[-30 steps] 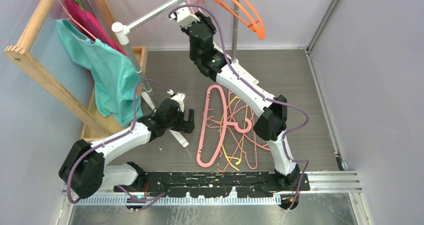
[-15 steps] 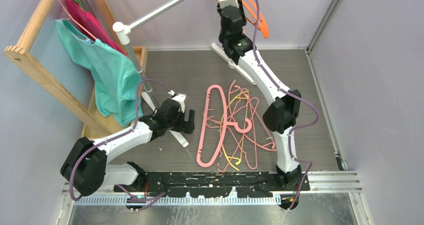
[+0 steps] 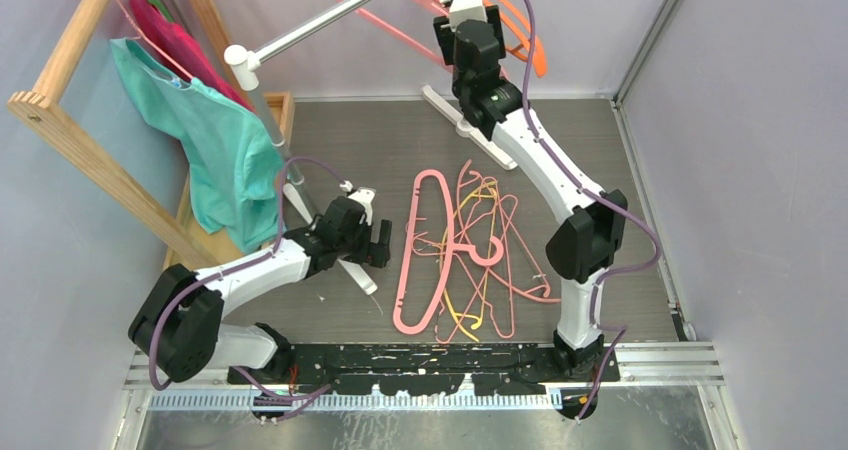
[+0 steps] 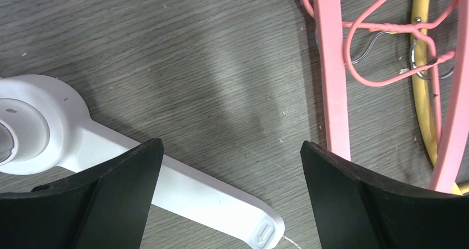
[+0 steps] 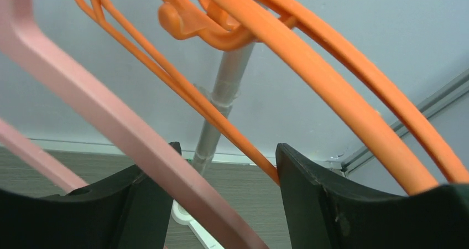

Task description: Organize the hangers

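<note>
Down near the bases, the left gripper (image 3: pixel 380 244) hovered low with its fingers spread wide and nothing between them. It sat over bare surface (image 4: pixel 221 66), between the rack's white foot (image 4: pixel 182 188) and the thick pink hanger (image 4: pixel 332 94). Trouble could come on either side: drift one way and a finger would clip the foot and jolt the rack.

Drift the other way and it would meet the tangled pile (image 3: pixel 470 260), where thin pink wire looped around a yellow hanger (image 4: pixel 421 94). With the hooks crossed like that, one pull would likely drag up several.

At the far end, the right gripper (image 5: pixel 224 171) was also open and gripping nothing, raised among the hangers on the rail (image 3: pixel 330 15). The pink hanger (image 5: pixel 110 122) there crossed in front of one finger, and the orange hangers (image 5: pixel 309 55) crowded close, a thin one running through the gap. Backing out carelessly could hook one and sweep it off the rail.
</note>
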You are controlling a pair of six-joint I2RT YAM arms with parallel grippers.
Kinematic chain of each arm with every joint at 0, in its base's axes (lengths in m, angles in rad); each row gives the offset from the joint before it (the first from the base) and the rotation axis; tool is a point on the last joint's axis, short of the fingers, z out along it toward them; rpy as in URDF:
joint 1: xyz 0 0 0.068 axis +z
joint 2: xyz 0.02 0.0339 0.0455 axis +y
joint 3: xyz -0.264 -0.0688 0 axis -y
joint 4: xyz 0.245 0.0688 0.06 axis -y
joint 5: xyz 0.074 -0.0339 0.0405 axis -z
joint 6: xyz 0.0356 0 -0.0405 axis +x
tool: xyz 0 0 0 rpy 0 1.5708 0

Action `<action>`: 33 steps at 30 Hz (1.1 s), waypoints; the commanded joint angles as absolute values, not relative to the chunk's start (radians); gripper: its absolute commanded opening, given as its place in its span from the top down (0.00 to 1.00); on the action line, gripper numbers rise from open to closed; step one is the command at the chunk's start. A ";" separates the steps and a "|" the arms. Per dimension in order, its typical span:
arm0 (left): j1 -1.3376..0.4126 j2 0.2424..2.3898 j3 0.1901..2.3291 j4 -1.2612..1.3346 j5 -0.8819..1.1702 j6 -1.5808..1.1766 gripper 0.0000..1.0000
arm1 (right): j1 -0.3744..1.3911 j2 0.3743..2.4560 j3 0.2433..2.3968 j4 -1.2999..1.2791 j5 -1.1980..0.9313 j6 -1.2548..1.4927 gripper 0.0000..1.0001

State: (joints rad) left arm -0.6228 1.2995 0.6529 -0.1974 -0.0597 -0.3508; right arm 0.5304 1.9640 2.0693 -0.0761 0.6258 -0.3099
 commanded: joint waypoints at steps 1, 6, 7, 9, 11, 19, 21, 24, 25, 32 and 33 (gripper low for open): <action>-0.624 1.316 0.696 -0.148 -0.060 -0.346 0.02 | 0.526 1.854 2.021 -0.047 0.627 -0.279 0.29; -0.624 1.309 0.693 -0.150 -0.064 -0.344 0.02 | 0.526 1.764 1.935 -0.015 0.609 -0.256 0.14; -0.624 1.305 0.691 -0.151 -0.068 -0.344 0.02 | 0.526 1.734 1.916 -0.003 0.602 -0.252 0.12; -0.624 1.298 0.686 -0.152 -0.074 -0.344 0.02 | 0.526 1.693 1.891 -0.007 0.575 -0.241 0.08; -0.624 1.296 0.684 -0.153 -0.077 -0.342 0.02 | 0.528 1.646 1.863 -0.007 0.541 -0.230 0.06; -0.624 1.308 0.681 -0.153 -0.084 -0.344 0.02 | 0.586 1.408 1.698 -0.014 0.378 -0.238 0.01; -0.624 1.312 0.682 -0.152 -0.089 -0.342 0.02 | 0.634 1.362 1.663 -0.036 0.390 -0.254 0.02; -0.624 1.323 0.691 -0.155 -0.094 -0.344 0.02 | 0.751 1.298 1.605 -0.079 0.449 -0.255 0.04; -0.624 1.328 0.695 -0.158 -0.095 -0.347 0.02 | 0.799 1.281 1.572 -0.094 0.468 -0.243 0.05; -0.624 1.320 0.700 -0.173 -0.095 -0.351 0.02 | 1.020 1.129 1.172 -0.156 0.560 0.038 0.14; -0.624 1.317 0.700 -0.177 -0.098 -0.348 0.02 | 1.031 1.112 1.112 -0.176 0.556 0.107 0.16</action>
State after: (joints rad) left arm -0.6228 1.3315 0.6582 -0.1989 -0.0784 -0.3515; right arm 0.9936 1.1561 1.2839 -0.0986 0.4980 -0.1272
